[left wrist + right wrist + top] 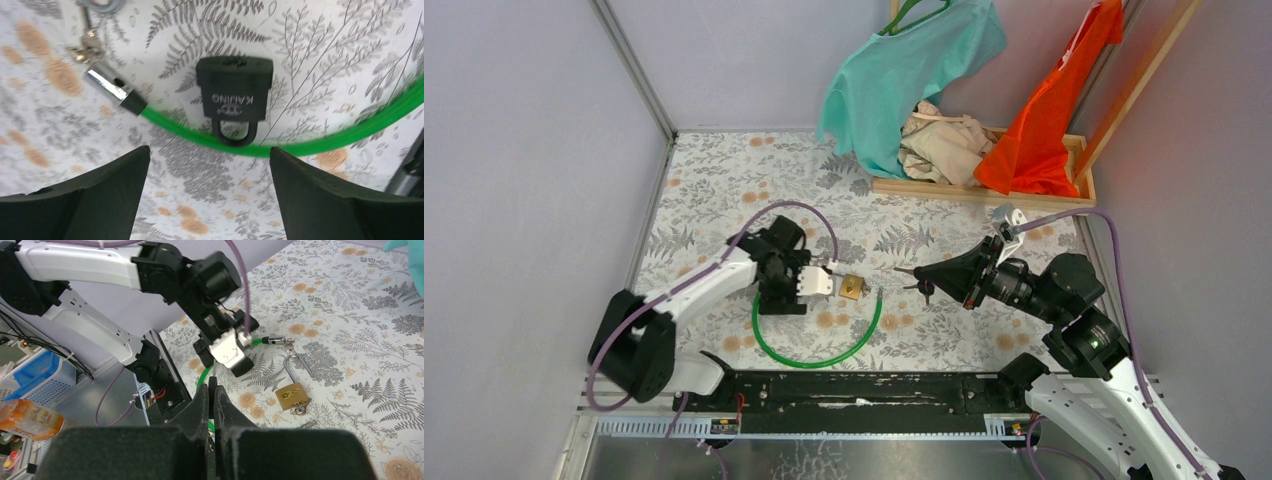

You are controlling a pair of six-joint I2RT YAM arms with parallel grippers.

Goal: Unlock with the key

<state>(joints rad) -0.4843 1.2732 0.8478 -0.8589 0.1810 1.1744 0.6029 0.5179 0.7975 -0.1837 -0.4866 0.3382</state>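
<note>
A brass padlock (pixel 852 288) lies on the floral tablecloth, right beside my left gripper (pixel 824 282). In the left wrist view there is a separate black padlock (pixel 234 90), and its shackle crosses the green cable (pixel 320 142). My left gripper (pixel 209 150) is open just short of the shackle, with nothing between its fingers. The cable's metal end (pixel 107 86) and part of the brass padlock's shackle lie up-left. My right gripper (pixel 904 271) hovers right of both padlocks (pixel 291 396). The right gripper (pixel 213 382) is shut on the thin black head of a key (pixel 212 390).
The green cable (pixel 814 345) forms a loop near the front rail (pixel 874 385). A wooden rack (pixel 984 190) at the back right holds a teal shirt (pixel 904 70), beige cloth (pixel 939 145) and orange cloth (pixel 1049 120). Walls close in on both sides.
</note>
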